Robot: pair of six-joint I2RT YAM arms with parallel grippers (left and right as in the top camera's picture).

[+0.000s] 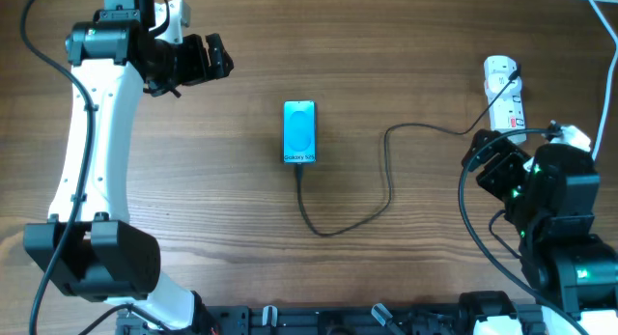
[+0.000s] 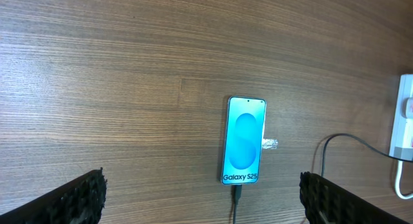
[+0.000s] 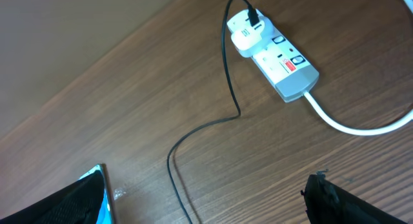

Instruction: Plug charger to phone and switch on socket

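Left gripper [image 1: 222, 57] hovers left of phone [image 1: 299, 132], open; right gripper [image 1: 486, 161] open beside socket [image 1: 505, 96].

It looked like a robotics lab bench, not a home or an office. Two machine arms, the left arm [image 1: 82, 156] white and black and the right arm [image 1: 560, 195] mostly black with green lights glowing on it, rose from the near edge of a wood-grain table [image 1: 212, 229], beside a black mounting rail [image 1: 328, 321]. Loose black cables hung off both. Set out like test props were a phone [image 1: 299, 132] mid-table and a white power strip [image 1: 505, 98] far right.
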